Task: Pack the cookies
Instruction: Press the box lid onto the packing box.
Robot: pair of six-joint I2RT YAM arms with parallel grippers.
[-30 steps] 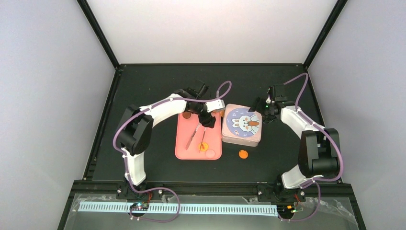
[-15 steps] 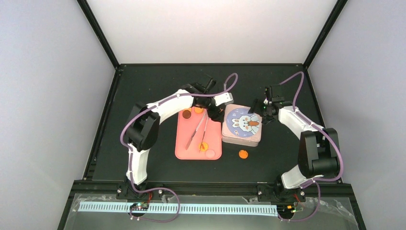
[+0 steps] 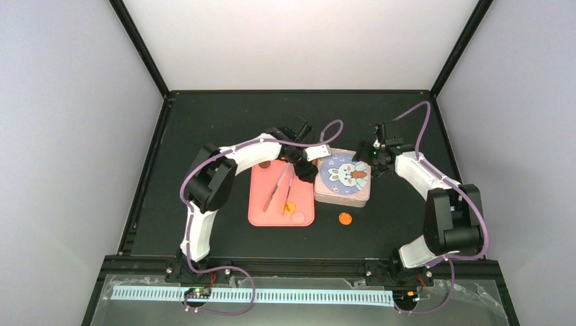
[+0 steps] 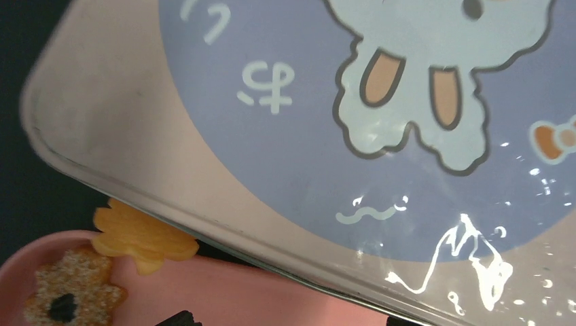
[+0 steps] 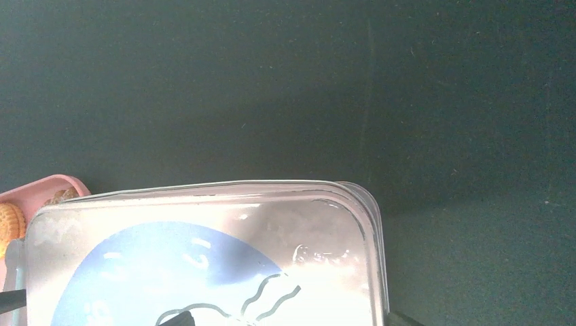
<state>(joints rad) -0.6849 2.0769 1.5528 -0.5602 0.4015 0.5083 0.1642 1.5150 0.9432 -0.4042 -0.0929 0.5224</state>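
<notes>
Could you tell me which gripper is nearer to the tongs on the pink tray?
Left. The left gripper sits beside the tongs' far end; the right gripper is across the tin, at its far-right corner.

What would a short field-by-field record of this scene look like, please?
tin: pink, closed, bunny picture on top, right of the tray
tray: pink, holds the tongs and a few cookies
loose cookie: orange, on the table in front of the tin
left gripper: open, over the tin's left edge
right gripper: open, over the tin's far right corner
packing: not yet started, by the look of it
</notes>
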